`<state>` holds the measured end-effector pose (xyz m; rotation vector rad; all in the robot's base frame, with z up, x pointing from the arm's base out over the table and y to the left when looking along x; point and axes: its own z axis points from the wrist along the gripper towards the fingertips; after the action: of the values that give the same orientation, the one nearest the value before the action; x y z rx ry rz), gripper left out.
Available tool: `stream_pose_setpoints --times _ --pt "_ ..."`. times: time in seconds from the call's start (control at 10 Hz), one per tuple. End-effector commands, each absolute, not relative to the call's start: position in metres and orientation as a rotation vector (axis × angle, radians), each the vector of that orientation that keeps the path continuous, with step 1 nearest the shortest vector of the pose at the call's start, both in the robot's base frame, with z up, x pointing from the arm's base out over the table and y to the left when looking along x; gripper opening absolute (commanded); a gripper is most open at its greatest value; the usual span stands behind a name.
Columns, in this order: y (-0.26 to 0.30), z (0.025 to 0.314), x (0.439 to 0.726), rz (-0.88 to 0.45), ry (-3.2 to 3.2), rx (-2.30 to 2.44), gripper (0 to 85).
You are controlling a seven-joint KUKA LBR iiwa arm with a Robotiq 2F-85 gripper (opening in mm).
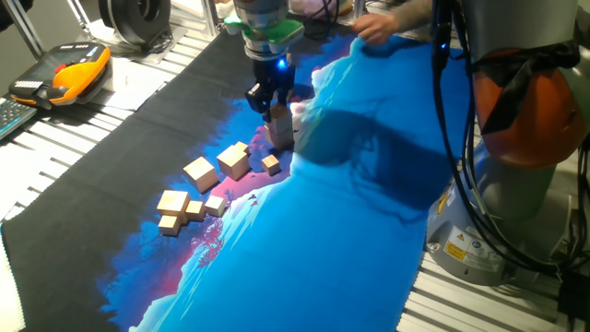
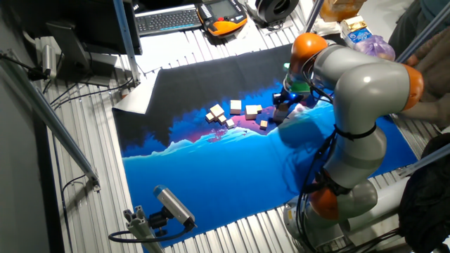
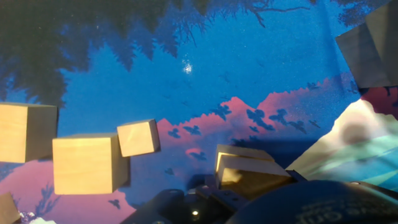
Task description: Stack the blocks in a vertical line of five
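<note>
Beneath the hand, blocks stand partly hidden, count unclear.

From my hand view, the fingers are dark and cut off at the bottom edge, one block runs off the left side, and another block is blurry and cut at the right.
</note>
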<state>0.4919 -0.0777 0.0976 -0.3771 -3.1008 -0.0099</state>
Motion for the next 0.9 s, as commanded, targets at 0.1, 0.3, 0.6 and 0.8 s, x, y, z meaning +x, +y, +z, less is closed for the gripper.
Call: stream_pose_setpoints --times 0.1,0.3,0.6,0.8 --pt "-0.0764 0.0973 0.4919 -0.007 -3.101 -0.391 34.0" --pt "-0.0759 0.0971 0.4919 0.02 -3.1 -0.408 51.0" --pt "-0.0794 0.0977 0.4918 0.021 -3.094 -0.415 68.0" --pt "-0.0786 0.0978 0.4919 0.022 -3.089 -0.424 68.0"
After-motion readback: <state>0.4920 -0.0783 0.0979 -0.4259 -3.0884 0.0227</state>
